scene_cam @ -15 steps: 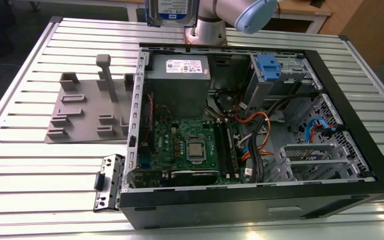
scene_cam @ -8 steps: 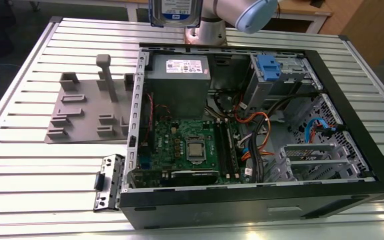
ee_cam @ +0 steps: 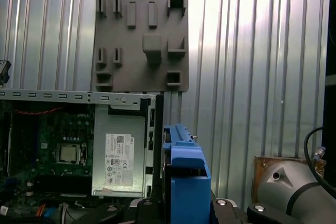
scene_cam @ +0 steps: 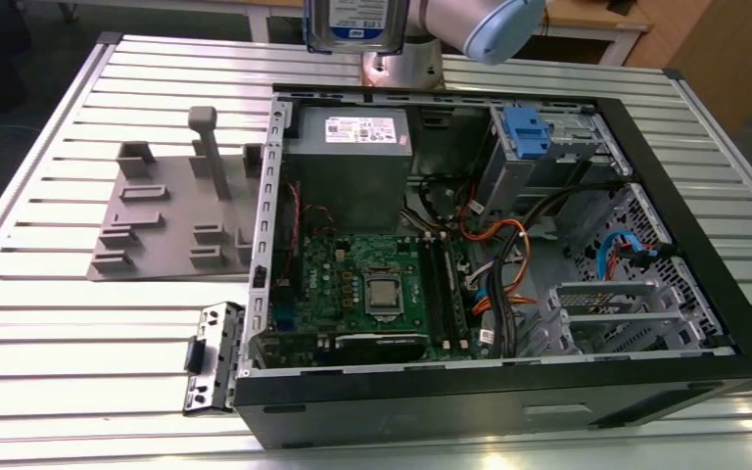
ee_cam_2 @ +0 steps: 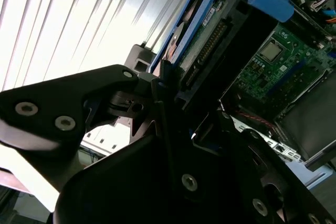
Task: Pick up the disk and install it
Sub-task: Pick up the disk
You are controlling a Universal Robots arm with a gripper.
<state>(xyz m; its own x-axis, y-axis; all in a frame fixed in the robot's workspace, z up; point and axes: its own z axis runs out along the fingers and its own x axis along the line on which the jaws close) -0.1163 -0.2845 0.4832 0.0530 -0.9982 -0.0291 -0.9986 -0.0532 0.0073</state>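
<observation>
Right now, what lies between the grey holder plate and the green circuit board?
The computer case's metal side rim, in the exterior view; the plate lies outside it, the board inside.

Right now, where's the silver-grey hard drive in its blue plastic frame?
The silver-grey hard drive is clamped in the hand, raised at the exterior view's top, near the grey power-supply box end of the open black computer case.

The exterior view's upper edge cuts off the disk and the arm; in the second wrist view the gripper seemingly hides the disk's near end.
</observation>
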